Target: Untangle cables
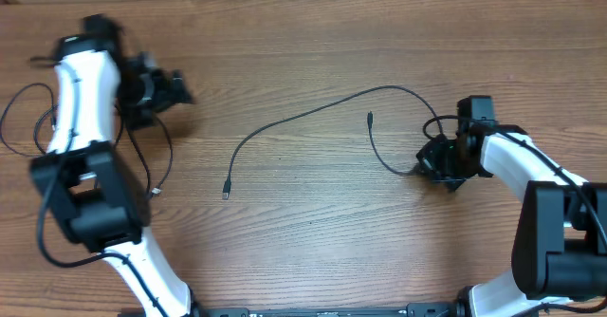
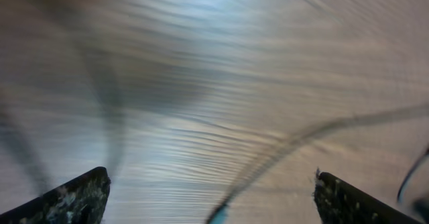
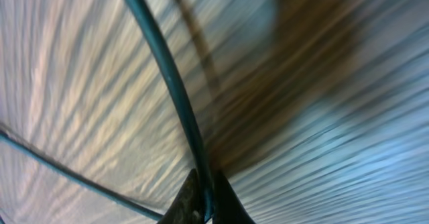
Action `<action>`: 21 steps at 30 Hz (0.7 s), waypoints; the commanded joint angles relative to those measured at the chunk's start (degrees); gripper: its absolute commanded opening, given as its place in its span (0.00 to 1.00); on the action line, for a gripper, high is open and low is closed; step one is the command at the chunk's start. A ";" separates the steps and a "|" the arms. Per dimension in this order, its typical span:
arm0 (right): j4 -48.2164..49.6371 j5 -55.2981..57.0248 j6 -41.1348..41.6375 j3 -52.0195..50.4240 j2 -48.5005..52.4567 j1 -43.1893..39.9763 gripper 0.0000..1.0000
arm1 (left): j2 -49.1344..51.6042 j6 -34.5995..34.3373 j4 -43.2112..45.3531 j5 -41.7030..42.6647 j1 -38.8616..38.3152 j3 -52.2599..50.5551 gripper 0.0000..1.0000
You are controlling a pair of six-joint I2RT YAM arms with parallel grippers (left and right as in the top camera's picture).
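That thin black flexible cable (image 1: 313, 112) looks featherlight and floppy, so I'd pinch it near a plug. The right hand (image 3: 206, 198) is clenched on it; the left hand (image 2: 213, 197) is wide open.

Both arms share one build: glossy white rounded links joined by boxy matt-black joint housings. On the left arm (image 1: 74, 99) thin black wires (image 1: 19, 118) loop beside the white link and run past the black block; the right arm (image 1: 517, 156) carries one wire along its white shell. The left hand (image 1: 175, 89) is black, its fingers (image 2: 74, 197) dark wedges flecked with pale scuffs. The right hand (image 1: 432, 163) is black too, with narrow, dark fingers.
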 commanded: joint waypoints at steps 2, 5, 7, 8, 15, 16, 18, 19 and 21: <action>-0.44 0.42 -0.74 -3.63 2.14 7.02 0.04 | 1.01 3.58 -0.83 -4.28 -11.08 -0.20 0.98; -0.37 -1.42 -0.79 -4.11 2.14 11.43 0.04 | 1.25 3.26 -1.03 -8.26 -16.50 -0.31 0.98; -0.33 -3.93 -0.79 -4.11 2.14 14.03 0.04 | 1.27 2.78 -1.03 -9.27 -19.04 -0.74 1.00; -0.28 -4.85 -0.79 -4.11 2.14 14.86 0.04 | 1.27 2.36 -1.07 -9.75 -19.78 -0.87 1.00; 1.22 -13.55 -0.81 -4.11 2.14 22.32 0.14 | 1.27 0.74 -0.44 -9.49 -22.05 -3.39 1.00; 1.46 -14.45 -0.87 -4.11 2.14 23.26 0.17 | 1.27 0.79 -0.17 -9.49 -22.05 -3.96 1.00; 2.27 -17.70 -5.33 -4.00 2.14 25.03 0.24 | 1.27 0.94 1.07 -9.49 -22.05 -5.70 1.00; 2.19 -19.19 -6.82 -3.80 2.14 24.98 0.23 | 1.27 0.96 1.55 -9.51 -22.05 -6.32 1.00; 0.15 -24.28 -9.92 -2.25 1.88 24.11 0.20 | 1.27 0.98 3.28 -9.49 -22.05 -8.02 1.00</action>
